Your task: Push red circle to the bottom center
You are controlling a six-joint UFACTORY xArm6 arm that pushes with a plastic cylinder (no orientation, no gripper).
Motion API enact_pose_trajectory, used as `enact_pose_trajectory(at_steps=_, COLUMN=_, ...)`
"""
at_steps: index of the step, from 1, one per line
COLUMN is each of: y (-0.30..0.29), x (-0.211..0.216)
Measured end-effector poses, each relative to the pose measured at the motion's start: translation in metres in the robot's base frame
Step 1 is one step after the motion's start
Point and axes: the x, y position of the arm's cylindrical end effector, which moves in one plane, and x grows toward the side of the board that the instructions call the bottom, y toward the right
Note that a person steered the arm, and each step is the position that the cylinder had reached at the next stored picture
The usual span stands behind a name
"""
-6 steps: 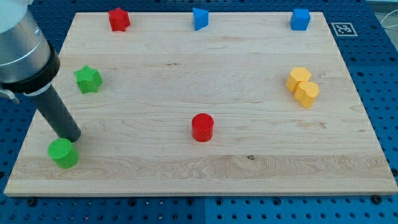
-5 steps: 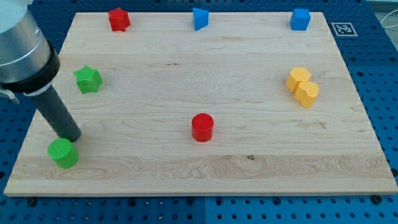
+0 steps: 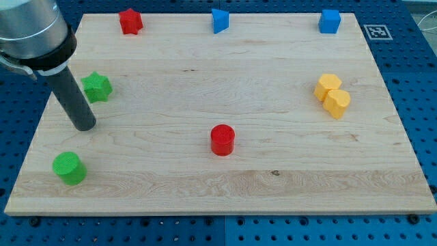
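The red circle (image 3: 222,139) stands on the wooden board (image 3: 273,184), a little below the middle and slightly left of centre. My tip (image 3: 85,126) rests on the board far to the left of it, below the green star (image 3: 96,87) and above the green circle (image 3: 69,167). The tip touches no block.
A red star-like block (image 3: 130,20), a blue triangle (image 3: 219,20) and a blue cube (image 3: 329,21) line the board's top edge. Two yellow blocks (image 3: 332,95) sit together at the right. The rod's grey housing (image 3: 31,31) hangs over the top left corner.
My tip has moved up and slightly right, away from the green circle toward the green star. No block has moved.
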Motion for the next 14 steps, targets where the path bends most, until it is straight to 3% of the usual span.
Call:
enact_pose_trajectory(at_steps=2, y=0.025, x=-0.031)
enact_pose_trajectory(at_steps=4, y=0.127, x=-0.016)
enact_pose_trajectory(at_steps=5, y=0.149, x=-0.009)
enact_pose_trajectory(at_steps=8, y=0.162, x=0.016)
enact_pose_trajectory(at_steps=10, y=0.182, x=-0.030)
enact_pose_trajectory(at_steps=11, y=0.225, x=-0.022)
enact_pose_trajectory(at_steps=12, y=0.243, x=0.016)
enact_pose_trajectory(at_steps=14, y=0.243, x=0.034)
